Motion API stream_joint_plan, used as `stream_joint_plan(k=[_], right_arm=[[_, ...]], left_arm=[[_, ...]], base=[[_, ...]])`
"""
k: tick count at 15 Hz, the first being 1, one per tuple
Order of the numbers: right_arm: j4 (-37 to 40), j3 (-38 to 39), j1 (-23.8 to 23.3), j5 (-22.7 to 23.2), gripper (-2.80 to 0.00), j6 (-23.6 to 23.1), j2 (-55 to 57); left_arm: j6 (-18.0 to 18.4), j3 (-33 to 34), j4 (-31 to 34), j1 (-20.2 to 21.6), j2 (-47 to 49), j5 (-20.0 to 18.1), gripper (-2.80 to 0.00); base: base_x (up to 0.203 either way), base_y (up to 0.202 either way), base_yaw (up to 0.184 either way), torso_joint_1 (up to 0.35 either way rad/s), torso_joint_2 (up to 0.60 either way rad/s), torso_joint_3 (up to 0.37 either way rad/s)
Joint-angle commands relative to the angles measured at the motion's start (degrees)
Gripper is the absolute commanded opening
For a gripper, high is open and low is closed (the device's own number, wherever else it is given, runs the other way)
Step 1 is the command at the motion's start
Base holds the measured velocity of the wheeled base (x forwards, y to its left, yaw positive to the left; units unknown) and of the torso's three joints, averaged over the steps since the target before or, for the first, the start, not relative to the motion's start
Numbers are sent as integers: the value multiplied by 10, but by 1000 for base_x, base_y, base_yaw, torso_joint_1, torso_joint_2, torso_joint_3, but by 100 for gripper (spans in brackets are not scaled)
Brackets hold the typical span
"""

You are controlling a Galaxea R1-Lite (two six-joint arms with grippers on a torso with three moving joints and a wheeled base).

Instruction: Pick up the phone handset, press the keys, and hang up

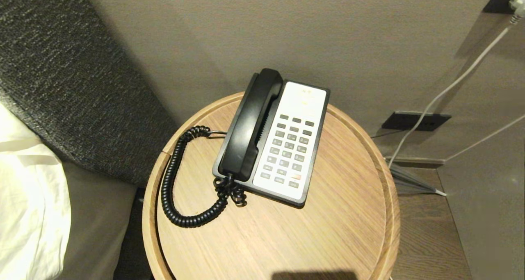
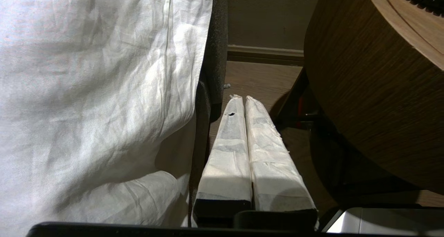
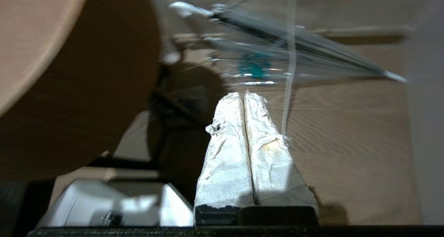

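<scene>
Round wooden table (image 1: pixel 336 231) by a beige wall, phone handset (image 1: pixel 251 126) cradled beside the keys (image 1: pixel 289 151), neither well above either gripper, left gripper (image 2: pixel 241 100) and right gripper (image 3: pixel 244 95) hanging beside the table, fingers pressed together, empty.

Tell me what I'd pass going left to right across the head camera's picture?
Pillow → coiled cord → handset → keys → wall socket

Wall (image 1: pixel 287 34) and headboard (image 1: pixel 61 67) hem round table (image 1: pixel 348 214).
</scene>
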Motion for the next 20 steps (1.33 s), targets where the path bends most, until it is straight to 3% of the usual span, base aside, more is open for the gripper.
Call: stream_joint_plan(k=[1, 3, 7, 10, 20], right_arm=[[5, 9, -5, -6, -280, -19, -42], [-4, 33, -5, -44, -280, -76, -46], [-36, 43, -5, -33, -280, -91, -49], [-39, 44, -5, -39, -280, -66, -49], [-39, 44, -5, -39, -280, -67, -49]], left_arm=[[1, 8, 0, 0, 1, 0, -280], [-1, 9, 0, 0, 1, 0, -280], [1, 8, 0, 0, 1, 0, -280], [1, 8, 0, 0, 1, 0, -280], [-3, 9, 0, 0, 1, 0, -280]], base=[[0, 0, 0, 0, 0, 0], [0, 0, 0, 0, 0, 0], [0, 0, 0, 0, 0, 0], [0, 0, 0, 0, 0, 0], [0, 0, 0, 1, 1, 21]])
